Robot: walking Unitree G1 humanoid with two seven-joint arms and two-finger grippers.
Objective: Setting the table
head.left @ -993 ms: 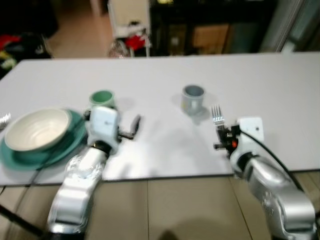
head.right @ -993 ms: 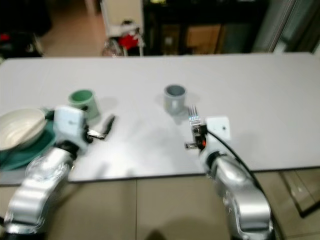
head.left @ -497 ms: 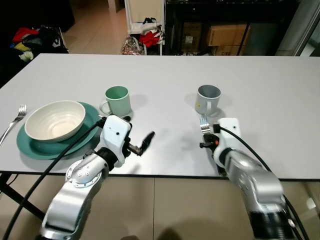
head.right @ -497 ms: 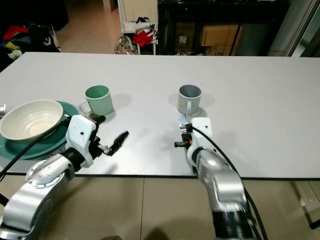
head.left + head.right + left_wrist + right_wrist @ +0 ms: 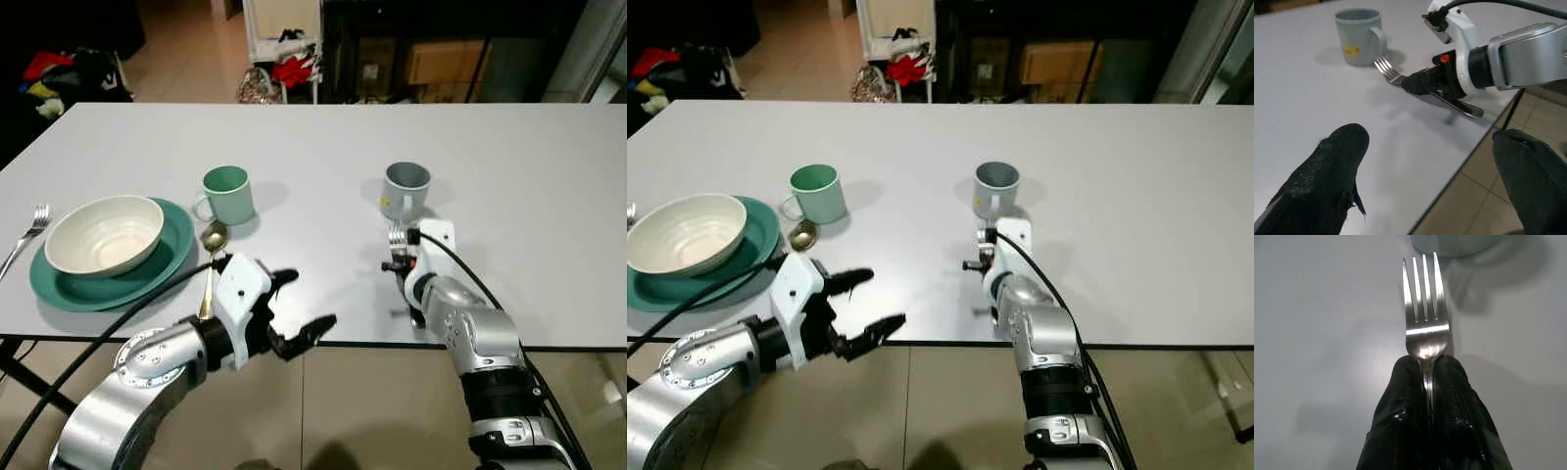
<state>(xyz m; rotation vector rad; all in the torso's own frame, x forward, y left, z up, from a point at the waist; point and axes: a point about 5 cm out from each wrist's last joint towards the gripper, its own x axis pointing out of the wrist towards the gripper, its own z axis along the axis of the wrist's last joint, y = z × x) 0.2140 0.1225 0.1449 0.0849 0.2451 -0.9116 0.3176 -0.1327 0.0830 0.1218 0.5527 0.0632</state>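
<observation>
The white table (image 5: 509, 166) carries a teal plate (image 5: 167, 259) at 9 o'clock with a cream bowl (image 5: 103, 233) on it. The left hand (image 5: 294, 313) hovers off the near edge, fingers spread wide and empty. The right hand (image 5: 404, 257) pinches a fork (image 5: 1425, 318), tines toward the grey mug (image 5: 406, 189) at 12 o'clock.

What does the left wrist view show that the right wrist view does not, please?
Left wrist view: the left gripper wide open over the table edge, the right arm, the whole grey mug with its yellow mark, and the tiled floor. Right wrist view: a close look at the right gripper shut on the fork's neck. Both: the fork, pointing toward the grey mug, and the white table.
</observation>
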